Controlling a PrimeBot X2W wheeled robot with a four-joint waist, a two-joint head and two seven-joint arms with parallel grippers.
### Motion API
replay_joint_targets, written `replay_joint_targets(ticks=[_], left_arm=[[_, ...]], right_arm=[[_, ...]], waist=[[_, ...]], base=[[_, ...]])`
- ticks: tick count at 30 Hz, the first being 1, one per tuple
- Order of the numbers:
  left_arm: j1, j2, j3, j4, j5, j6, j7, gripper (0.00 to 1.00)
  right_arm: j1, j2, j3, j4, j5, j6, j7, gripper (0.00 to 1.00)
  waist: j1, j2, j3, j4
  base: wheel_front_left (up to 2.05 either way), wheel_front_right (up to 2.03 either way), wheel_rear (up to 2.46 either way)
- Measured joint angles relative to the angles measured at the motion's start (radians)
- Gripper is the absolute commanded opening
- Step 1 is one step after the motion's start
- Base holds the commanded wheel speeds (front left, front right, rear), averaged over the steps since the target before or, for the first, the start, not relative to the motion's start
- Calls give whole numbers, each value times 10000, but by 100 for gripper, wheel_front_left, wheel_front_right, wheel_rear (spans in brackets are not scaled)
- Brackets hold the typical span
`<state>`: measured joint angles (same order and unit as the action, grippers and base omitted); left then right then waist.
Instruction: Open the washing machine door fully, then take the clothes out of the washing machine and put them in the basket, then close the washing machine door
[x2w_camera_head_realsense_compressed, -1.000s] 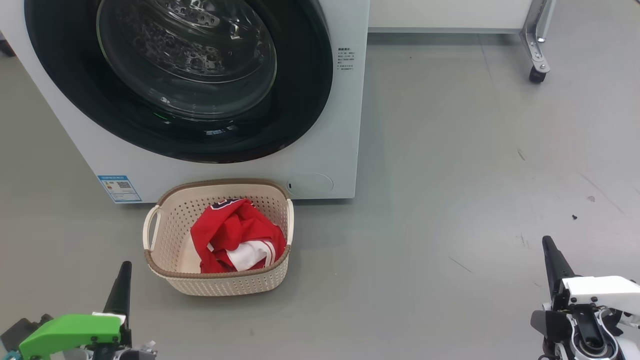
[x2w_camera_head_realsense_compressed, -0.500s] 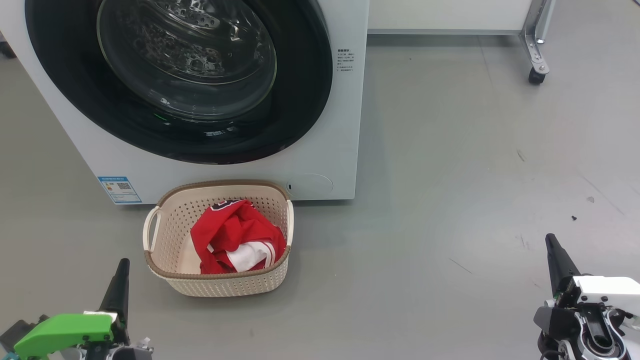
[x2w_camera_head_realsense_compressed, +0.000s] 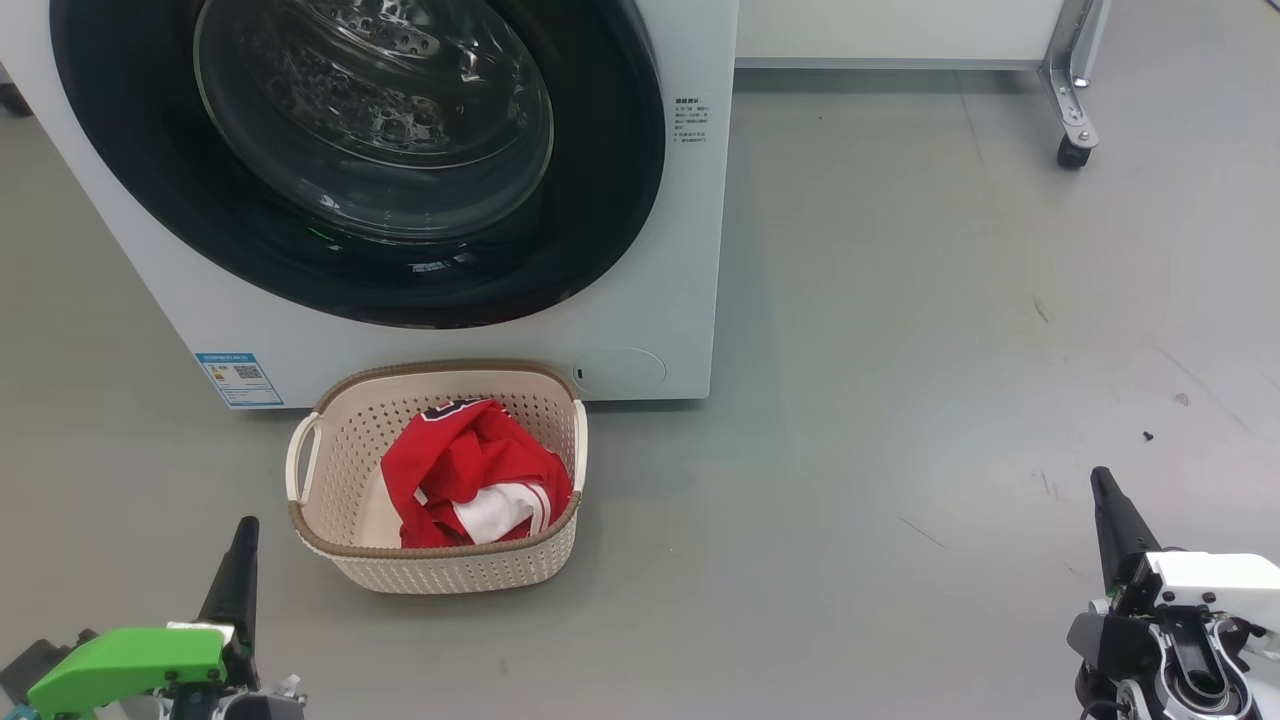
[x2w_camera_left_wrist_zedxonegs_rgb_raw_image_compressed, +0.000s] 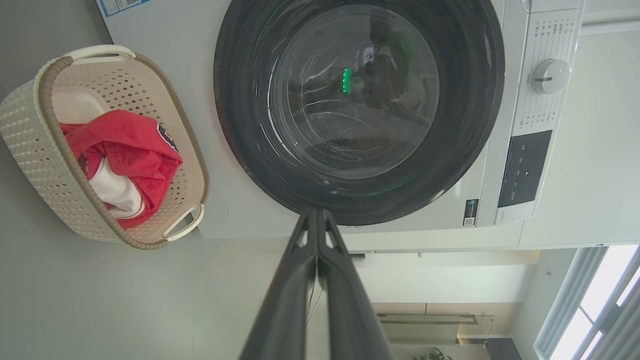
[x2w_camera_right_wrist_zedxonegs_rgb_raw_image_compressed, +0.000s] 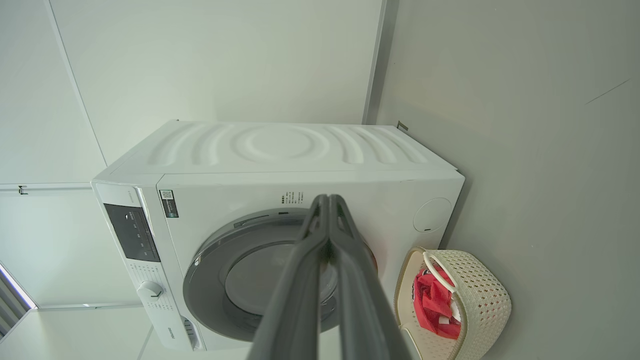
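In the head view, the left gripper (x2w_camera_head_realsense_compressed: 246, 528) is held low at the lower left, the right gripper (x2w_camera_head_realsense_compressed: 1100, 482) at the lower right, fingers (x2w_camera_head_realsense_compressed: 238, 582) pressed together, empty. The clothes (x2w_camera_head_realsense_compressed: 465, 470) are piled in the basket (x2w_camera_head_realsense_compressed: 300, 520) before the washing machine (x2w_camera_head_realsense_compressed: 690, 260), its door (x2w_camera_head_realsense_compressed: 610, 200) closed. In both wrist views, joined fingers are pointed at the machine.

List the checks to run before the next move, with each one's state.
1. Round black-rimmed glass washing machine door shut against the white front-loading washing machine: ok.
2. Red-and-white fabric clothes inside the cream perforated plastic basket: ok.
3. Drum empty: cannot tell; no red shows through the door.
4. Left hand shut, empty, clear of the basket: ok.
5. Right hand shut, empty, clear of the machine: ok.
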<state>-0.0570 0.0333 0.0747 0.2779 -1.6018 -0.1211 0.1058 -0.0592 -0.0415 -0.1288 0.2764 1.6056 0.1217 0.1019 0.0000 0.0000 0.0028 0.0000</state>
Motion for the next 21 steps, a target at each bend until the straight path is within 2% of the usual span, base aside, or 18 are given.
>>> replay_joint_targets(ticks=[21], left_arm=[[-1,0,10,-6,0,0,0,0]], right_arm=[[-1,4,-4,-2,0,0,0,0]], waist=[[0,0,1,0]], base=[[0,0,0]])
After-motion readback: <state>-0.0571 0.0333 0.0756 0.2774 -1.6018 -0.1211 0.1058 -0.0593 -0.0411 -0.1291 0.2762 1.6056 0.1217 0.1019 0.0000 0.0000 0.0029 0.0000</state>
